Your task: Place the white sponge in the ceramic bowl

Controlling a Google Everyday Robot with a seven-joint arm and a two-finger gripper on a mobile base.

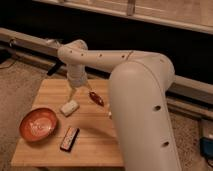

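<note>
Note the tool (78, 91) spread wide and holding nothing, hanging over the far middle of the desk (95, 140). Find the sponge (69, 107) flat on the desk just near-left of the tool, long axis running near-left to far-right, bowl (38, 124) further near-left. Expect a short drop toward near-left, jaws across the short side.

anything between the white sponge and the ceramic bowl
No: in the camera view only bare tabletop separates white sponge and ceramic bowl. The gripper hangs open near the sponge.
</note>
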